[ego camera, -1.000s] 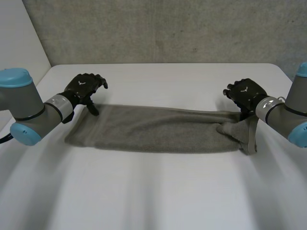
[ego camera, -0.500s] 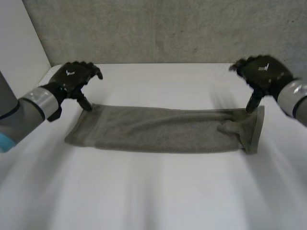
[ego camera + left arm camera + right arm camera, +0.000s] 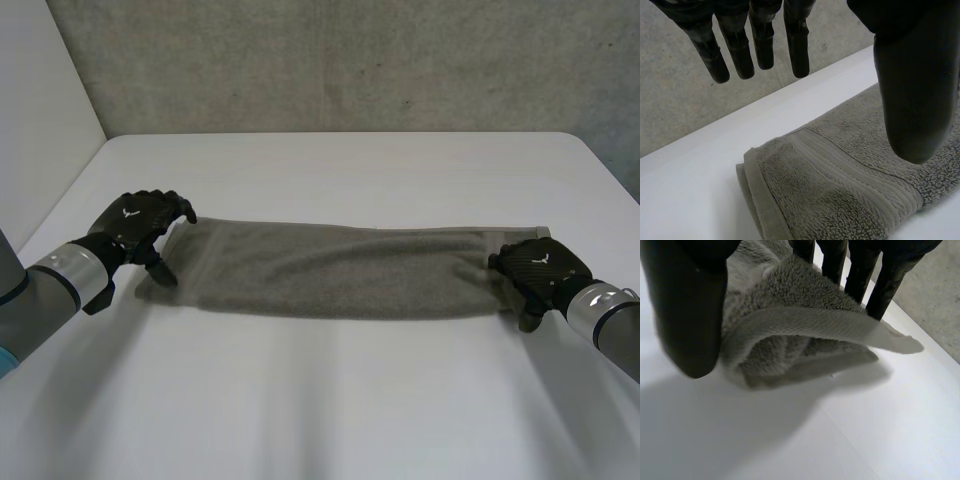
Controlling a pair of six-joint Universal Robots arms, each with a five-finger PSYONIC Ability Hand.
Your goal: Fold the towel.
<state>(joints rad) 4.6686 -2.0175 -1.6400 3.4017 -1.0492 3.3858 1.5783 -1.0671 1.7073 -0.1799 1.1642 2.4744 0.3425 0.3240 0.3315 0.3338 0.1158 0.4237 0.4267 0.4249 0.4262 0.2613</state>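
White table (image 3: 330, 410), grey wall (image 3: 350, 60)

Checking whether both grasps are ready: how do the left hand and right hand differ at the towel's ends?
The left hand is open, fingers straight above the towel; the right hand pinches cloth between thumb and fingers. The towel end under the left hand lies flat on the table; the end in the right hand is bunched and lifted. Both are at the towel's short ends.

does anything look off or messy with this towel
Only the right end of the towel: it is bunched and lifted off the table, pinched in the right hand, with one corner sticking out. The left end lies flat by the open left hand. No damage shows.
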